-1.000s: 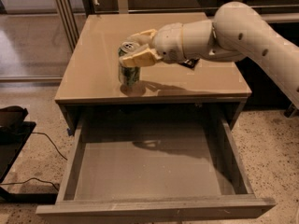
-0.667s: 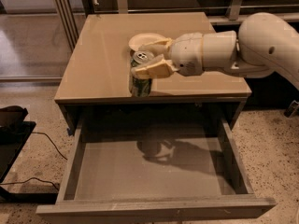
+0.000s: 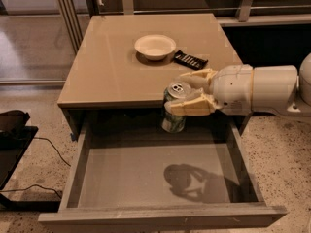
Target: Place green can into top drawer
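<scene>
The green can (image 3: 174, 115) has a mottled green label and a silver top with a pull tab. My gripper (image 3: 187, 95) is shut on the green can, its cream fingers (image 3: 192, 107) wrapped around the upper half from the right. The can hangs upright in the air, just past the cabinet's front edge and above the back of the open top drawer (image 3: 155, 176). The drawer is pulled far out and its flat grey bottom is bare. My shadow falls on the drawer floor.
A white bowl (image 3: 155, 46) and a dark flat bar (image 3: 191, 59) lie on the cabinet top (image 3: 107, 67). A black object with cables (image 3: 12, 130) sits on the floor at the left. The drawer front panel (image 3: 160, 218) is nearest the camera.
The gripper has carried the can off the cabinet top, toward the camera and rightwards, so it now hangs over the open drawer. The white bowl is now uncovered.
</scene>
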Available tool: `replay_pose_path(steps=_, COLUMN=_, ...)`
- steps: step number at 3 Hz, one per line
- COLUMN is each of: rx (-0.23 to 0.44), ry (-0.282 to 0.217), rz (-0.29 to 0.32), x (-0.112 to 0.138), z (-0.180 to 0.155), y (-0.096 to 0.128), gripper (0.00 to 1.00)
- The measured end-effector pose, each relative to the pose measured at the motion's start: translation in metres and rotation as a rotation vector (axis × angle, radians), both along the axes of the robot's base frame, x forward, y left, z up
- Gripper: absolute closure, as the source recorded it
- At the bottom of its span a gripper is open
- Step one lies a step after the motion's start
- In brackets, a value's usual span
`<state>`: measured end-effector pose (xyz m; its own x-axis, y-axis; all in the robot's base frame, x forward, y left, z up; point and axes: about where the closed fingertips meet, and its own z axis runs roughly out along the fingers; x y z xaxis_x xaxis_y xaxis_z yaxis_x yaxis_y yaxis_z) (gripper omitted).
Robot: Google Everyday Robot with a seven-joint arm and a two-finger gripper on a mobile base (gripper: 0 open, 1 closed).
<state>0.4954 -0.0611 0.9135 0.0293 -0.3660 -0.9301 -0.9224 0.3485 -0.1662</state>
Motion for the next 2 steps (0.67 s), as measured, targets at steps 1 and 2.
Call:
replay_pose_path(steps=1, rx=0.035, ry=0.062, rz=-0.012, x=-0.024, z=-0.043, y=0.007, gripper=1.0)
replay_pose_path(steps=2, rx=0.108, ry=0.139, rz=-0.027, x=-0.033, z=-0.1, y=0.034, gripper=1.0)
